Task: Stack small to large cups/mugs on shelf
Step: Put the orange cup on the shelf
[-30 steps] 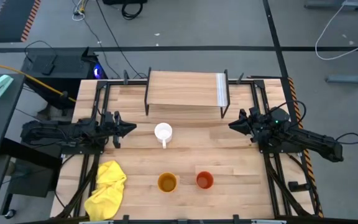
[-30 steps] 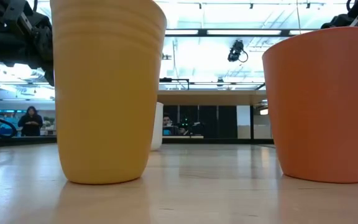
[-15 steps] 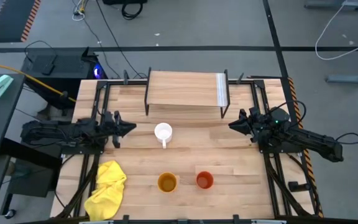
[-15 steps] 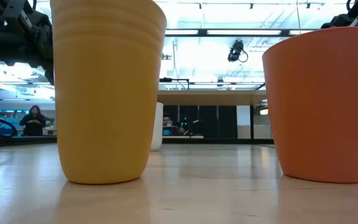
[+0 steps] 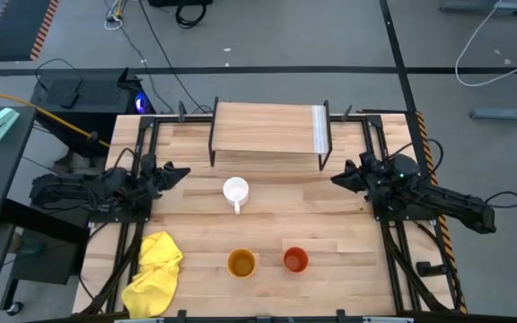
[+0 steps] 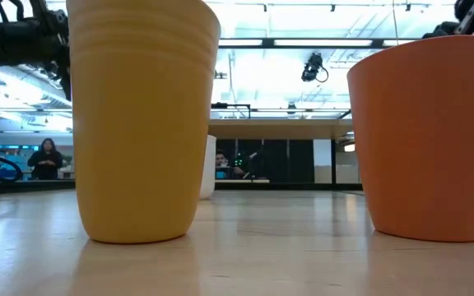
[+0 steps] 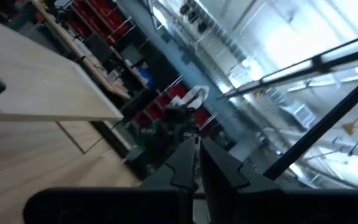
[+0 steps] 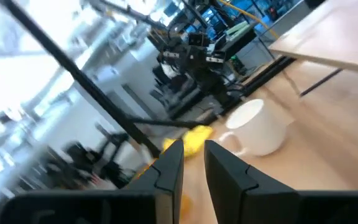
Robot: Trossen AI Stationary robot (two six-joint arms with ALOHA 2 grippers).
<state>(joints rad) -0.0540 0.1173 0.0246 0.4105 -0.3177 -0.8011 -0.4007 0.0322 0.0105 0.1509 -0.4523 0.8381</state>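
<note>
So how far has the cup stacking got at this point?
Nothing looks done: the shelf is bare on top. The white mug, yellow-orange cup and red-orange cup all stand apart on the table. Nothing is in hand; the left hand and right hand hold nothing at the table's sides. All grasping, nesting and placing remains.

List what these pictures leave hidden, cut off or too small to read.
- White mug, low view: mostly hidden behind the yellow-orange cup.
- Red-orange cup, low view: its right side is cut off by the picture's edge.
- Cup interiors, high view: too small to judge.
- Left wrist view: room background is blurred.
</note>
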